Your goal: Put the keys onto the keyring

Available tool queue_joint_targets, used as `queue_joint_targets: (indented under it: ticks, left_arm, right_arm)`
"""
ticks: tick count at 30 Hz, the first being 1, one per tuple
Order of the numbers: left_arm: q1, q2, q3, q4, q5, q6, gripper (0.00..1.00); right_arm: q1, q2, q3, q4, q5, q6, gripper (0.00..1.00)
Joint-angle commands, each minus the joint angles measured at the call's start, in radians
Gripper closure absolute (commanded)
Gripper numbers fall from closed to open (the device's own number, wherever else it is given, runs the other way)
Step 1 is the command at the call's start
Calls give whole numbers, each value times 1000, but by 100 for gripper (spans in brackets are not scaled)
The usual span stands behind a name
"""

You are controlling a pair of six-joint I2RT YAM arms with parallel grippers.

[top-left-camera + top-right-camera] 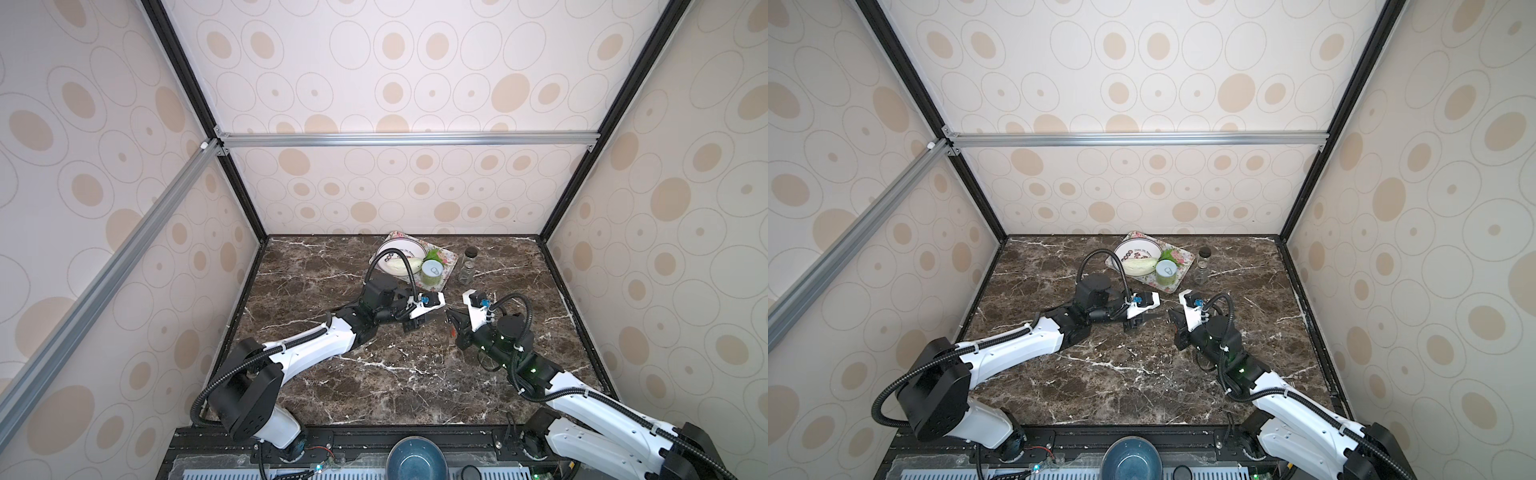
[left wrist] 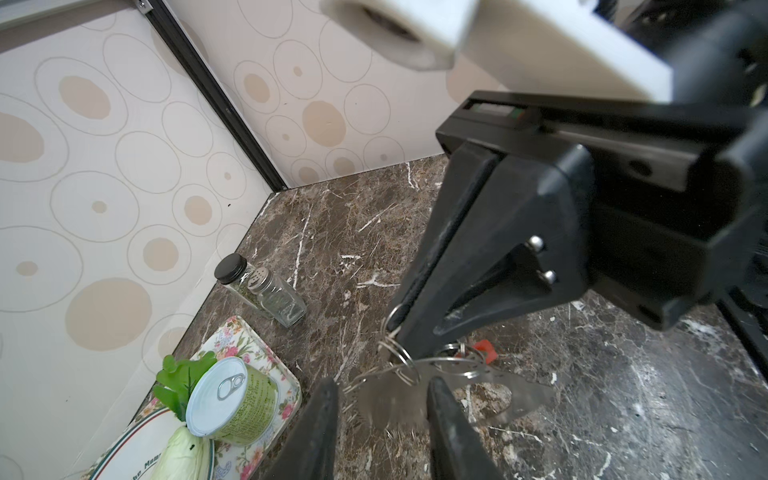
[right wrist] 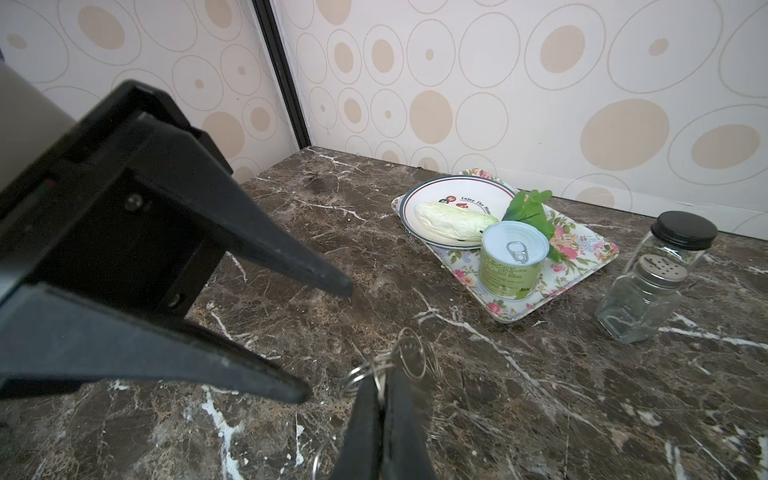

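Mid-table in both top views, the left gripper and right gripper meet nose to nose. A speck of red tag sits just under the right one, and the keyring is too small to make out here.

Over to the left wrist view: there's the keyring, thin wire rings, held in the right gripper's tip. It's hanging above the marble table, not resting on it. The left fingers stand apart, gripping nothing.

Right wrist view now: the right gripper is clenched on a bunch of small wire rings, with the left jaws gaping alongside.

My read: that keyring is thin, slick and light, so pinch it flat across the rim. The wire rings look springy and likely to swivel.
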Motion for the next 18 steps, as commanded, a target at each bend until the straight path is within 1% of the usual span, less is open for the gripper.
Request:
queue_joint_targets:
  ticks: [1, 9, 13, 18]
  left_arm:
    - [-11, 14, 51, -41, -19, 35, 65]
    - [-22, 20, 57, -48, -28, 43, 66]
    - [-23, 22, 58, -49, -40, 43, 68]
    - [-23, 23, 60, -46, -47, 41, 69]
  right_arm:
    - [9, -4, 25, 32, 9, -13, 100]
    - [9, 0, 24, 35, 11, -13, 100]
    - [9, -1, 23, 35, 9, -13, 100]
    - [12, -5, 23, 35, 7, -13, 100]
